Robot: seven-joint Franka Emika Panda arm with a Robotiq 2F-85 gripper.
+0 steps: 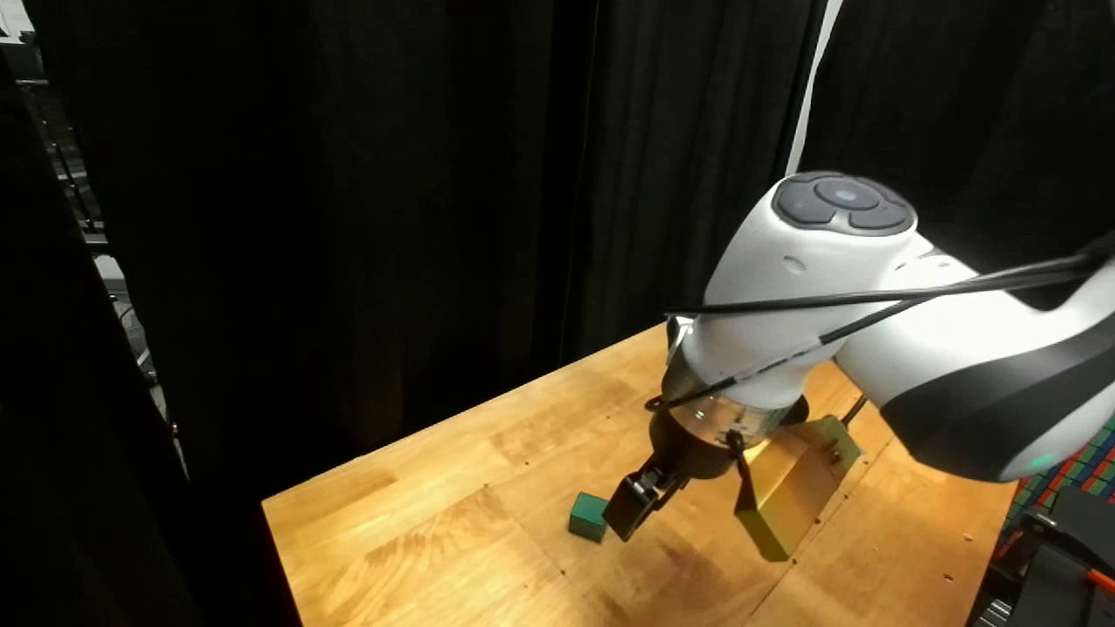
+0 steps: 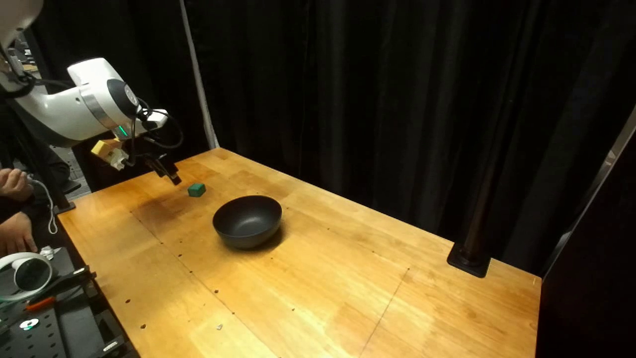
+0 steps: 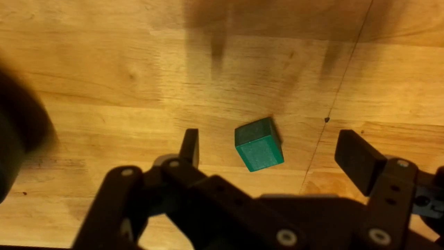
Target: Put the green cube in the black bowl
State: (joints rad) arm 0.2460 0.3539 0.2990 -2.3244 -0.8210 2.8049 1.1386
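Black fabric curtains point(image 2: 372, 109) form the backdrop in both exterior views. One light-brown wooden table point(image 2: 318, 308) stands in front of them. One white robot arm point(image 1: 836, 266) with dark grey panels extends over the table. A black cable point(image 1: 858, 323) on the arm appears to carry a pale marking, too small to read. One round black bowl point(image 2: 247, 219) stands on the table in an exterior view, opening upward. One yellow box-shaped part point(image 1: 788, 501) is carried at the arm's wrist. One black two-finger gripper point(image 3: 270, 144) is mounted at the end of the arm and is positioned above the table. Its two fingers point(image 3: 359, 161) are spread wide apart. One small, solid green cube point(image 3: 261, 151) rests on the table, outside the bowl and near it; in the wrist view it shows between the two fingers, with bare wood visible at either side of it. One green indicator light point(image 2: 122, 131) is lit on the arm.
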